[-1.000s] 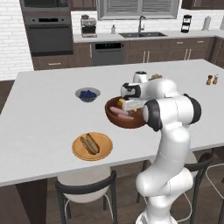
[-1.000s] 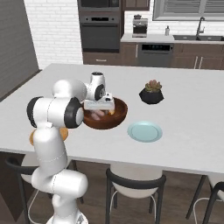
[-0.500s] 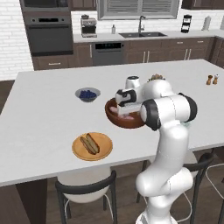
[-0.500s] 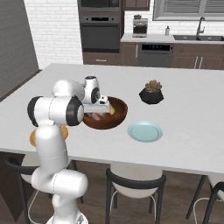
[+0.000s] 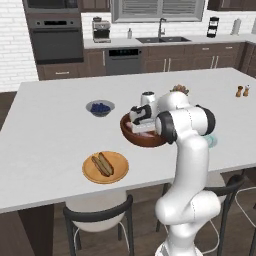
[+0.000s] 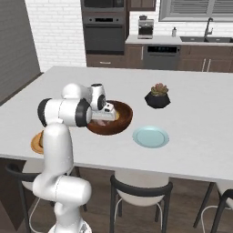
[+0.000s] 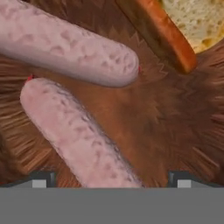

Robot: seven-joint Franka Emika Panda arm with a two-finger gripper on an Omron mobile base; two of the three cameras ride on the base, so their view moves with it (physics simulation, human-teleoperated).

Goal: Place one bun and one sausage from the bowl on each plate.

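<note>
The dark reddish-brown bowl (image 5: 160,141) (image 6: 123,119) stands mid-counter, and my gripper (image 5: 140,121) (image 6: 106,115) (image 7: 111,178) reaches down into it, open. In the hand view two pink sausages lie on the bowl's floor. The lower sausage (image 7: 78,135) runs between my wide-apart fingertips (image 7: 41,179), and the upper sausage (image 7: 70,48) lies beyond it. A golden-brown bun (image 7: 175,26) lies at the top right. The orange-tan plate (image 5: 118,172) (image 6: 35,142) near the front edge carries another bun (image 5: 102,164). The pale blue plate (image 6: 150,136) (image 5: 213,141) sits to the right of the bowl.
A small grey bowl of blueberries (image 5: 100,107) stands left of and behind the big bowl. A black plant pot (image 6: 158,98) sits behind it on the right. Two shakers (image 5: 242,91) stand far right. Stools line the counter's front edge.
My hand has sunk lower into the bowl, closer to the sausages. The jaws have stayed wide open.
</note>
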